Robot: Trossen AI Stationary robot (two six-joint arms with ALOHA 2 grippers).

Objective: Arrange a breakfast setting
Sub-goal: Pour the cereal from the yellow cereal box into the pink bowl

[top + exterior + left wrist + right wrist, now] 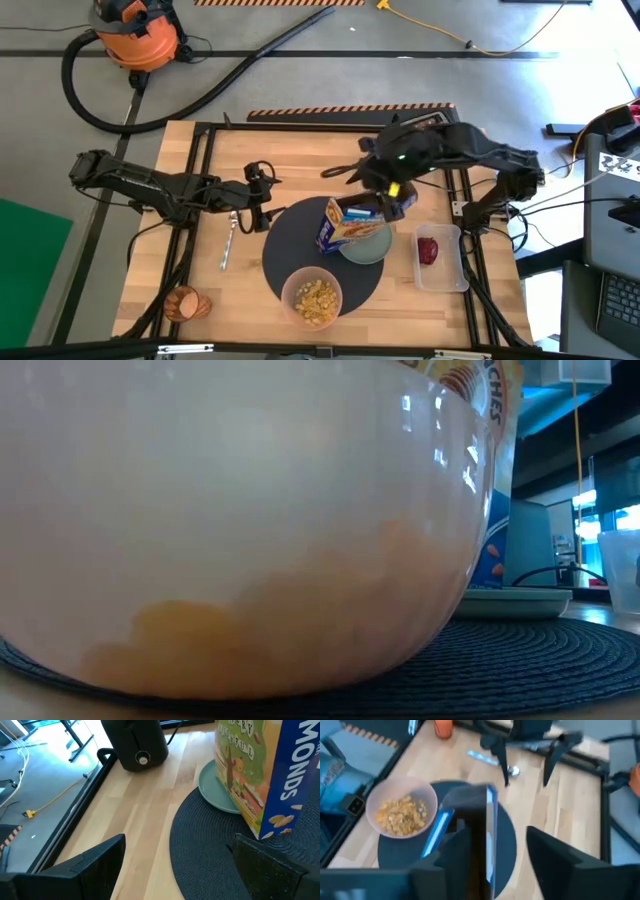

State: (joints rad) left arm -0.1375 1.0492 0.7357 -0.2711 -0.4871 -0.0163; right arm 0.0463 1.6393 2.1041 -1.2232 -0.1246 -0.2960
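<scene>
The pink bowl (312, 297), holding cereal, stands on the round dark-grey mat (285, 240) at its near edge. A blue cereal box (345, 222) stands upright, partly on the pale green plate (368, 246). My right gripper (388, 203) is open over the box's top (489, 820), a finger on either side. My left gripper (264, 200) is open and empty at the mat's left edge. The metal spoon (228, 240) lies on the table left of the mat. The orange cup (187, 303) is at the near left. The red apple (428, 250) lies in a clear tub. No toast shows. My right gripper comes at the box's top from above. One finger (451, 857) stands close against the box's side, and the other (557, 862) is well apart from it. I cannot tell whether the near finger touches the box.
The black toaster (135, 742) stands at the table's far side, mostly under my right arm in the high view. The clear tub (441, 257) sits right of the mat. Bare wood lies between the spoon and the table's left edge.
</scene>
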